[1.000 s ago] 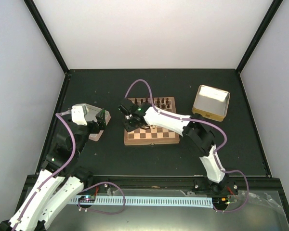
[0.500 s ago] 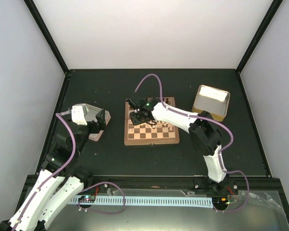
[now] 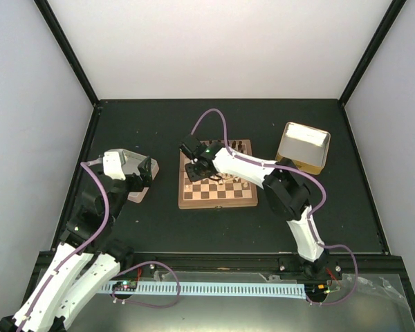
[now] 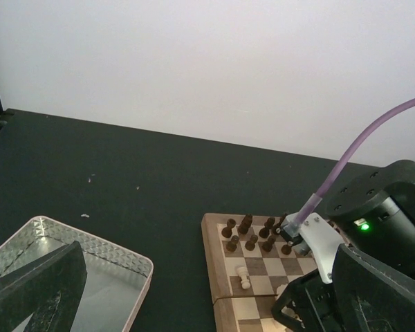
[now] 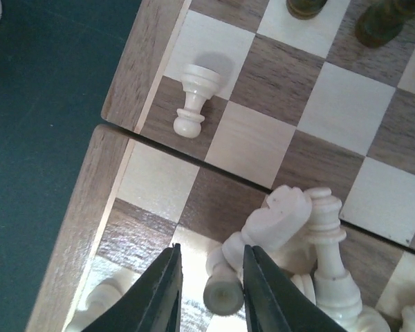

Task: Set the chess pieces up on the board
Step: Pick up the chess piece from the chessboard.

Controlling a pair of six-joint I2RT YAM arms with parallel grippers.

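Note:
The board [image 3: 218,197] lies mid-table, its left rim [image 5: 128,83] under my right wrist camera. Dark pieces [image 4: 252,232] stand in its far rows. One pale chess piece [image 5: 191,100] lies on its side near the left rim, also visible from the left wrist [image 4: 244,278]. A heap of pale pieces [image 5: 311,235] lies jumbled on the near-left squares. My right gripper [image 5: 211,250] hovers low over that heap, open, with one toppled pale piece [image 5: 223,294] between its fingers, against the right finger and apart from the left. My left gripper [image 4: 211,290] stays wide open and holds nothing.
A shallow silver tray with a pink rim [image 4: 90,245] sits beneath my left gripper, left of the board. A gold tin tray [image 3: 303,147] stands at the back right. Black frame posts and pale walls bound the dark table.
My right gripper has shifted slightly over the board's near-left squares, its elbow has swung, and its jaws have narrowed around a toppled pale piece. The left arm has not moved.

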